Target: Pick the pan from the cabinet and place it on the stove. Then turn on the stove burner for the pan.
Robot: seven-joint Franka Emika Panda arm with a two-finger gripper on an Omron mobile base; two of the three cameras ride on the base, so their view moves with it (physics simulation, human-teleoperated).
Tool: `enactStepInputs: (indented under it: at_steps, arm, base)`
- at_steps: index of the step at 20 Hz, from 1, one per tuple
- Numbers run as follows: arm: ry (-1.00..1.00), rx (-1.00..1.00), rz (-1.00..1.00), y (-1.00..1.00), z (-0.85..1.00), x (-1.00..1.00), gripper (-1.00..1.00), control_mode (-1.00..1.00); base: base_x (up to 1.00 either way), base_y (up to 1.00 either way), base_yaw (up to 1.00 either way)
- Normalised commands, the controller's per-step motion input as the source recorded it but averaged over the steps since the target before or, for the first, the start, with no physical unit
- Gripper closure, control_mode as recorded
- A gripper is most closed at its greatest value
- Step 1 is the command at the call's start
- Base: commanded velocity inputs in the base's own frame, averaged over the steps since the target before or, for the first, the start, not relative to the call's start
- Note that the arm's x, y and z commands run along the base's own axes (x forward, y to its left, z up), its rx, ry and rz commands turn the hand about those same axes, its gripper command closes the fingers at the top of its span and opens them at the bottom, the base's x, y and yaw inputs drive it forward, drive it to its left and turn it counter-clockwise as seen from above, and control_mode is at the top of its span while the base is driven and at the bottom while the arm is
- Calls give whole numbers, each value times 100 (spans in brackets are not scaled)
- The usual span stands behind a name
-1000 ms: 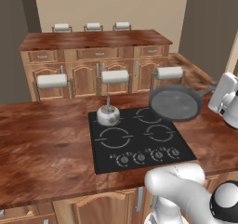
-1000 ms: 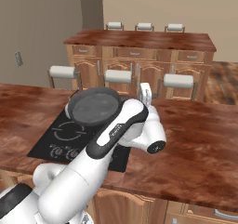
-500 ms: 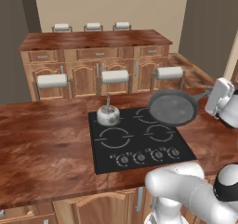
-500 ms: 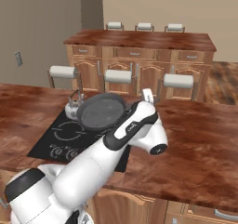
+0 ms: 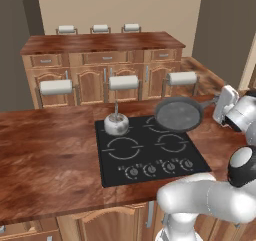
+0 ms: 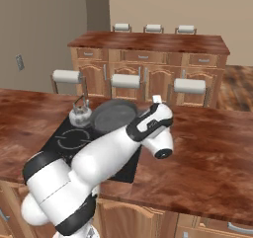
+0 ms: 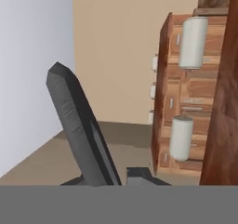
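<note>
The pan (image 5: 177, 114), dark grey and round, hangs tilted just above the back right rings of the stove (image 5: 150, 152). My gripper (image 5: 217, 103) is shut on the pan's handle at the pan's right side. From the right base view the pan (image 6: 114, 116) hovers over the stove (image 6: 66, 139), with my arm crossing in front of it. In the hand view the pan's handle shows, rising from between my fingertips (image 7: 139, 175). The cabinet is out of view.
A small silver kettle (image 5: 116, 124) sits on the stove's back left ring. A row of grey knobs (image 5: 160, 168) lines the stove's front edge. Three white-topped stools (image 5: 123, 82) stand behind the counter, before a wooden island (image 5: 102, 42).
The pan has drifted a little to the left and lower over the stove's back right, still held. The forearm has swung with it.
</note>
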Motion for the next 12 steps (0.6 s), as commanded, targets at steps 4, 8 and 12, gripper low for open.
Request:
enactStepInputs:
  at_steps: [4, 8, 12]
  arm:
    - [0, 0, -8, -12, -40, 43, 100, -100]
    - [0, 0, -6, -15, -35, 35, 100, -100]
    - [-3, -1, -4, -11, -29, 24, 100, -100]
  base:
    - [0, 0, 0]
    - [0, 0, 0]
    - [0, 0, 0]
